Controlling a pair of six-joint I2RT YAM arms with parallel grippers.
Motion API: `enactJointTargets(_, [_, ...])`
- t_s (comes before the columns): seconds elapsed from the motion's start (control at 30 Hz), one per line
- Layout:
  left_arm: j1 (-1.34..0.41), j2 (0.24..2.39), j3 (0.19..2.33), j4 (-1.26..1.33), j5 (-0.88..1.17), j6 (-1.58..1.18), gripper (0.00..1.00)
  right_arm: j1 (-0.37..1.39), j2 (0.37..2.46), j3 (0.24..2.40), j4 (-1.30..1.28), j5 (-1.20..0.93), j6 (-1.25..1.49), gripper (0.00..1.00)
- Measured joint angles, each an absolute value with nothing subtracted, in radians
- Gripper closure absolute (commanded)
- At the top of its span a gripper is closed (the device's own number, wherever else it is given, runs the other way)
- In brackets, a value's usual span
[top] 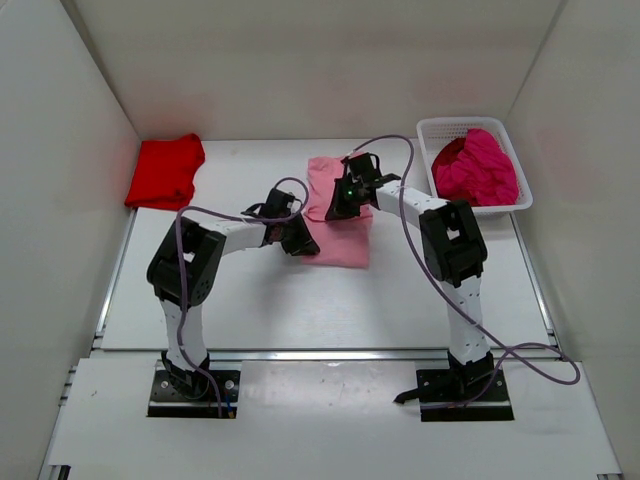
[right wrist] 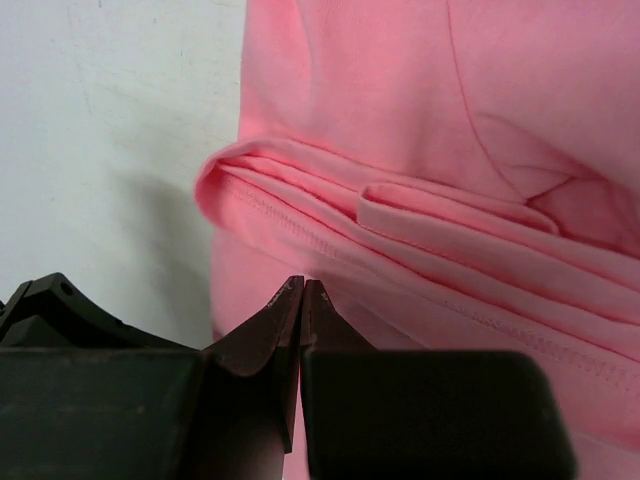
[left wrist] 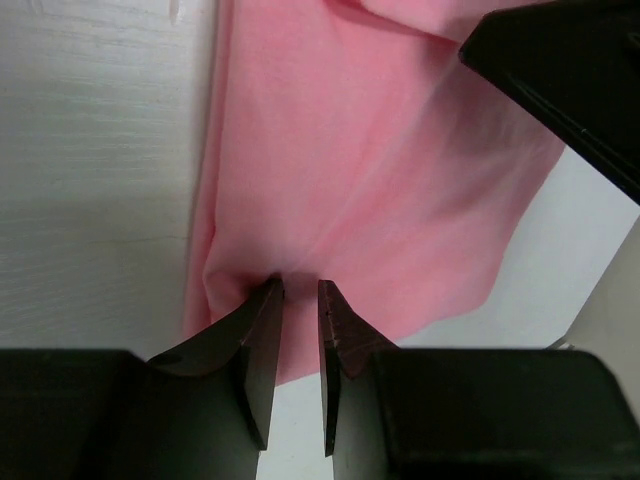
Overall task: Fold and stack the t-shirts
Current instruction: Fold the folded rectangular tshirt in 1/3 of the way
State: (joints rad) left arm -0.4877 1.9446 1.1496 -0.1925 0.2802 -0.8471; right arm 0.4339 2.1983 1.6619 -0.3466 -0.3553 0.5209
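One magenta t-shirt heap (top: 478,165) fills the basket (top: 460,123); left fingers (left wrist: 262,340) slightly parted, right fingers (right wrist: 275,335) closed.

White-and-black arms (top: 175,325) carry lilac cables (top: 540,368) and tapered black fingers (left wrist: 262,330).

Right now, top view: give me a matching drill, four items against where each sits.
1 red t-shirt
2 pink t-shirt
3 magenta t-shirts
4 white basket

A far right of the table
B middle of the table
C far left corner
D inside the basket

Pairs: 1-C, 2-B, 3-D, 4-A
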Motion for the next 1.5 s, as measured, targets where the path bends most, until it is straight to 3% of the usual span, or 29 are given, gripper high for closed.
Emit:
enactJointTargets(0.53, [-0.482,1.879,1.008,-0.049,0.293,-0.87,0.67,0.435,2.138,1.465,-0.206,-0.359,0.563,1.0])
enactJointTargets(0.7, [-0.489,1.862,0.988,-0.047,0.285,-0.869,0.68,0.419,2.164,1.502,-0.187,-0.342,0.565,1.0])
enactJointTargets(0.93, [-0.5,1.833,0.963,-0.068,0.277,-0.861,0.67,0.341,2.257,1.711,-0.177,-0.284,0.565,1.0])
enactJointTargets(1.13, [-0.501,1.815,0.965,-0.12,0.278,-0.854,0.66,0.299,2.204,1.683,-0.165,-0.287,0.569,1.0])
enactJointTargets(1.3, [-0.495,1.813,0.978,-0.154,0.277,-0.854,0.66,0.397,2.062,1.497,-0.181,-0.319,0.543,1.0])
enactJointTargets(1.5, [-0.477,1.785,0.941,-0.154,0.28,-0.855,0.66,0.524,2.051,1.431,-0.17,-0.389,0.543,1.0])
